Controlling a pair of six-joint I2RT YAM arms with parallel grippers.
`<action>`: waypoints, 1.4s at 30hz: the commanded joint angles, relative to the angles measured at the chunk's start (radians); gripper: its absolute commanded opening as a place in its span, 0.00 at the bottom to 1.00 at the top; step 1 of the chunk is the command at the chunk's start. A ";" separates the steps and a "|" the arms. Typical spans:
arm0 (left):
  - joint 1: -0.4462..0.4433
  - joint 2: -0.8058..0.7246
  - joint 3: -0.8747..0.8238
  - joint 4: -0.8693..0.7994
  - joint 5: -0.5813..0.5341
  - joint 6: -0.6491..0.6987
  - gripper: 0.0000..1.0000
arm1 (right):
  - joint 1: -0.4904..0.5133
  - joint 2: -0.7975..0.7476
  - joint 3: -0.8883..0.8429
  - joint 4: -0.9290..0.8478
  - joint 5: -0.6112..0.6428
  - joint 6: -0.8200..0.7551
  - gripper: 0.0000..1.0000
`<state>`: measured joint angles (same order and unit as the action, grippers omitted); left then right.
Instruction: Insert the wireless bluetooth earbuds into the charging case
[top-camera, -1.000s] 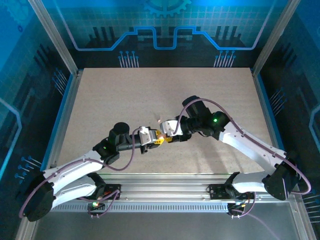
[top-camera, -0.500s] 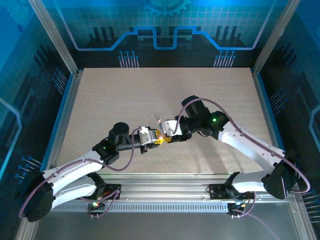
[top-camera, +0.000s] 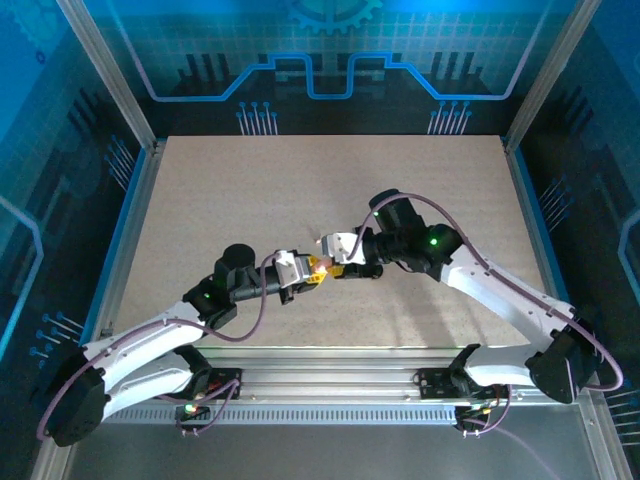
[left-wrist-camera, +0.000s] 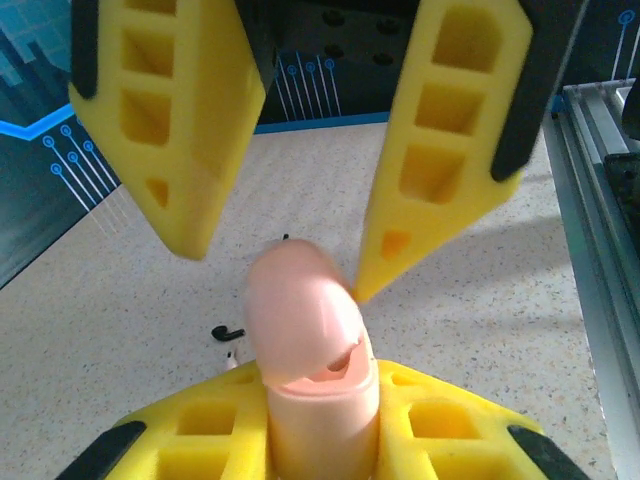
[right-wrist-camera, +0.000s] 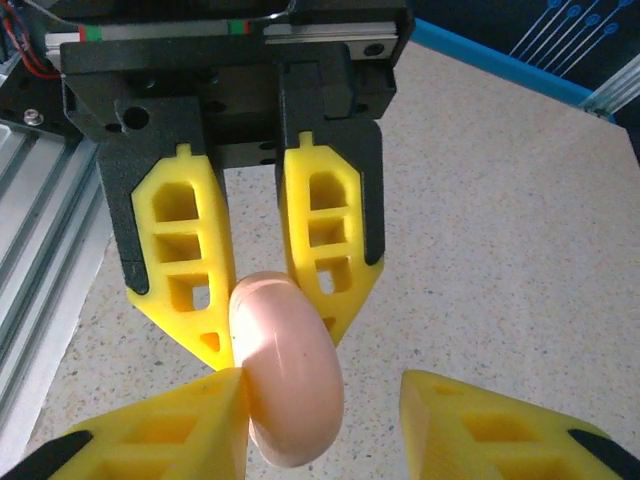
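Pink charging case (left-wrist-camera: 305, 320), lid ajar, clamped in left gripper (left-wrist-camera: 320, 385); right gripper (left-wrist-camera: 275, 262) spread wide, empty, astride its top; black earbud (left-wrist-camera: 228, 332) lies apart on table (left-wrist-camera: 480, 300) beyond, likely the free right arm's pick.

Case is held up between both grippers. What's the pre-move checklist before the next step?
1. Left gripper grip on the pink charging case: ok, shut on its lower half.
2. Right gripper ready: ok, open, with a finger on either side of the lid.
3. Lid open enough to take an earbud: not ok, only a crack at the seam.
4. Earbud in hand: not ok, the black earbud lies on the table beyond the case.
5. Pale earbuds located: cannot tell.
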<state>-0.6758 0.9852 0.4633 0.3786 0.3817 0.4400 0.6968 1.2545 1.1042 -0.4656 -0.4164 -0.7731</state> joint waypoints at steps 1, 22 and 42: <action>-0.008 -0.019 0.003 0.010 0.056 -0.011 0.22 | -0.037 -0.027 -0.014 0.102 0.067 0.041 0.43; 0.153 0.090 -0.136 0.437 0.074 -0.277 0.19 | -0.099 -0.095 -0.056 0.173 0.010 0.360 0.42; 0.311 0.042 -0.217 0.431 -0.200 -0.414 0.18 | -0.106 0.397 0.340 -0.162 0.229 0.689 0.45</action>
<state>-0.3935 1.0733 0.2626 0.8124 0.2447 0.0566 0.5991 1.6047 1.3903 -0.5247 -0.2115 -0.1097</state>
